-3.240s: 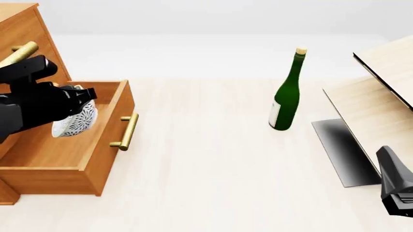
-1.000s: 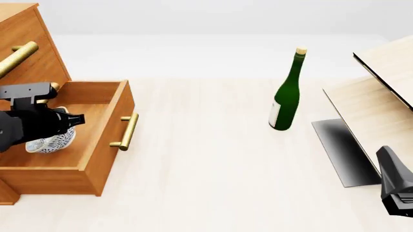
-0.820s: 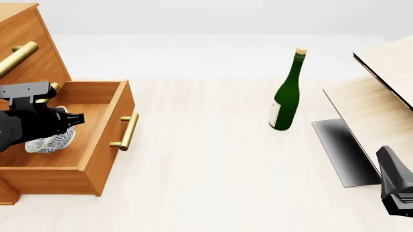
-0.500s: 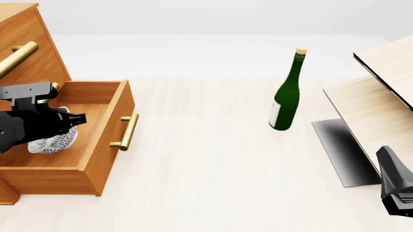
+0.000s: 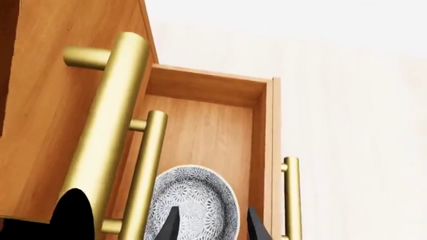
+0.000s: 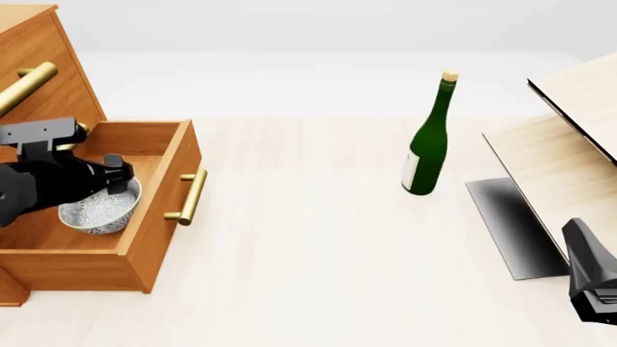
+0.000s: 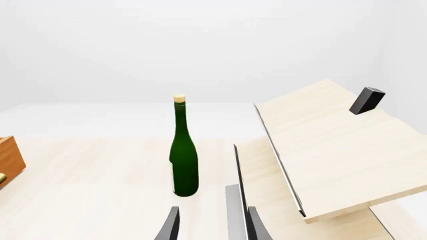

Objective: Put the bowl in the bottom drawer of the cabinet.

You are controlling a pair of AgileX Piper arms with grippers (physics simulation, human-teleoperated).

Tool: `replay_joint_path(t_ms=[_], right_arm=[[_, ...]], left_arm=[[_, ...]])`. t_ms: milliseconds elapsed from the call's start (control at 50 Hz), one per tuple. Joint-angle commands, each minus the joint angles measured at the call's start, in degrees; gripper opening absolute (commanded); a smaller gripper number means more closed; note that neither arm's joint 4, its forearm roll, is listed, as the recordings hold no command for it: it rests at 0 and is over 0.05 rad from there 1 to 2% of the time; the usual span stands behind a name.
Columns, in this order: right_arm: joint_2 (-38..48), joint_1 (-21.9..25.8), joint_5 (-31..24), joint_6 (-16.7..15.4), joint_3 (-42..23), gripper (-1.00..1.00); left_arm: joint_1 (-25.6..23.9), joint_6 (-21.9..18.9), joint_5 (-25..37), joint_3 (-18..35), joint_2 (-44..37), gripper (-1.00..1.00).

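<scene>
- Bowl [image 6: 100, 210] sits upright inside the bottom drawer [image 6: 154, 217], on the drawer floor, toward the front-right part of the box, near the inner face of the drawer front.
- Bottom drawer is pulled out from the cabinet [image 6: 43, 72]; its brass handle [image 6: 188, 196] faces the open table.
- Left gripper [image 6: 114, 173] hangs over the drawer, above the bowl's far rim. In the left wrist view its two fingertips [image 5: 172, 227] stand apart with the bowl's patterned inside [image 5: 193, 207] showing between and behind them; jaws parted, nothing gripped. Whether a fingertip touches the rim: cannot tell.
- Edges close to the left gripper: drawer front wall just to its right, upper drawer handles [image 5: 110, 125] overhanging on the cabinet side. Room inside the drawer is tight sideways, freer upward.
- Table [image 6: 308, 260] between drawer front and green bottle [image 6: 427, 137] is bare pale wood, broad open span.
- Bottle stands upright, well apart from the drawer, near the slanted pale board structure [image 6: 568, 144].
- Right gripper [image 7: 210, 222]: fingertips parted in a narrow gap, holding nothing; it points toward the bottle and the board's edge. In the front view only a black part of the right arm [image 6: 590, 278] shows at the lower right corner.
</scene>
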State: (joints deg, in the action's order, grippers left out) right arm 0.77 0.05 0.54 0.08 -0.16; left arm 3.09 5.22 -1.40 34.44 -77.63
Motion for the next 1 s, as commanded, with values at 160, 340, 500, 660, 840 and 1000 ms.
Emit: replay_joint_path(t_ms=[160,340,500,660,840,1000], right_arm=[[0.01,0.00,0.00,0.01,0.00,1.00],[0.00,0.00,0.00,0.00,0.00,1.00],[0.00,0.00,0.00,0.00,0.00,1.00],[0.00,0.01,0.00,0.02,0.00,1.00],[-0.01,0.00,0.00,0.01,0.00,1.00],[0.01,0.01,0.00,0.01,0.00,1.00]], left_arm=[[-2.61,5.66,-1.93,0.25,1.49,1.00],[-4.79,11.18,-6.72,-1.39,3.02,1.00],[-6.71,12.84,-7.61,-0.18,2.55,1.00],[-7.69,14.52,-8.81,0.06,3.88,1.00],[-8.03,13.52,-8.37,0.41,6.73,1.00],[-8.96,12.73,-8.66,-1.04,9.98,1.00]])
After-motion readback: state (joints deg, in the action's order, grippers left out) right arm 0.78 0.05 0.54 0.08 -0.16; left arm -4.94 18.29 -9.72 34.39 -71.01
